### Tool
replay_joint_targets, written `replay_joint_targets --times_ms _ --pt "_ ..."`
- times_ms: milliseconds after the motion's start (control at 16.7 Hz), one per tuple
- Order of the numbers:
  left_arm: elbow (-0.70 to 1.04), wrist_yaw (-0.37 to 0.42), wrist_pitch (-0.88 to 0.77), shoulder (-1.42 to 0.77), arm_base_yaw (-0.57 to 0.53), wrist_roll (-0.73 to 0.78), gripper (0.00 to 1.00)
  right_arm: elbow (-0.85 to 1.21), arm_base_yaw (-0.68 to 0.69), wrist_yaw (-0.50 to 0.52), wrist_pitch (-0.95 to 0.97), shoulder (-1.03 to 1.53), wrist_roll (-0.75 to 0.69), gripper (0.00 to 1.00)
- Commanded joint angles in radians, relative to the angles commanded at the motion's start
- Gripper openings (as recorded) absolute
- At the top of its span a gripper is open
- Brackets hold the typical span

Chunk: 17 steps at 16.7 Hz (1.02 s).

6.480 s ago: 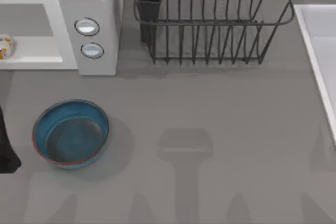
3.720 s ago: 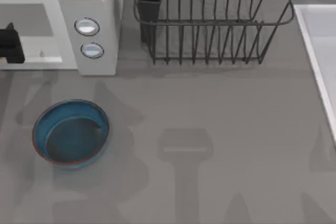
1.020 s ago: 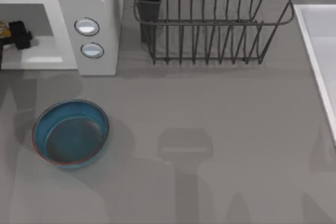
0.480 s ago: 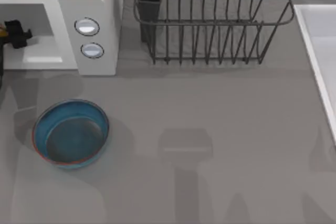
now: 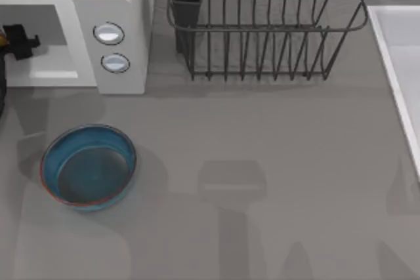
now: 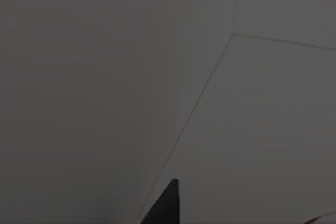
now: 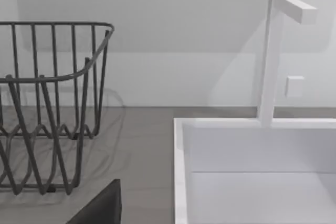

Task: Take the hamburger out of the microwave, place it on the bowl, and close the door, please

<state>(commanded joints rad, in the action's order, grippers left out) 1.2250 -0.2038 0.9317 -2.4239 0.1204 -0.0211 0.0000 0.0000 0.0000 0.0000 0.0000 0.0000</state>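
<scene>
Our left gripper (image 5: 8,40) sat at the mouth of the microwave (image 5: 115,24) cavity, on the side away from the two knobs (image 5: 111,47). We could not tell whether its fingers were spread or pinching. A sliver of orange, likely the hamburger (image 5: 2,41), showed against it. The blue bowl (image 5: 88,167) rested on the table (image 5: 262,162) in front of the microwave, empty. A black wire rack (image 5: 262,24) stood just beside the microwave's knob side.
</scene>
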Motion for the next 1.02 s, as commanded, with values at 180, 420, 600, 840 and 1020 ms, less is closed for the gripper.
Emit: replay_joint_targets --times_ms 180,420,600,840,1020 --pt "-0.066 0.011 0.055 0.023 0.012 0.003 0.0 0.0 0.0 0.0 0.0 0.0 0.0 1.0" --pt "-0.297 0.042 0.213 0.088 0.045 0.013 0.0 0.0 0.0 0.0 0.0 0.0 0.0 1.0" --pt "-0.532 0.071 0.359 0.15 0.076 0.021 0.0 0.0 0.0 0.0 0.0 0.0 0.0 1.0" --pt "-0.782 0.106 0.533 0.227 0.114 0.032 0.0 0.0 0.0 0.0 0.0 0.0 0.0 1.0" --pt "-0.862 0.121 0.604 0.259 0.129 0.036 0.0 0.0 0.0 0.0 0.0 0.0 0.0 1.0"
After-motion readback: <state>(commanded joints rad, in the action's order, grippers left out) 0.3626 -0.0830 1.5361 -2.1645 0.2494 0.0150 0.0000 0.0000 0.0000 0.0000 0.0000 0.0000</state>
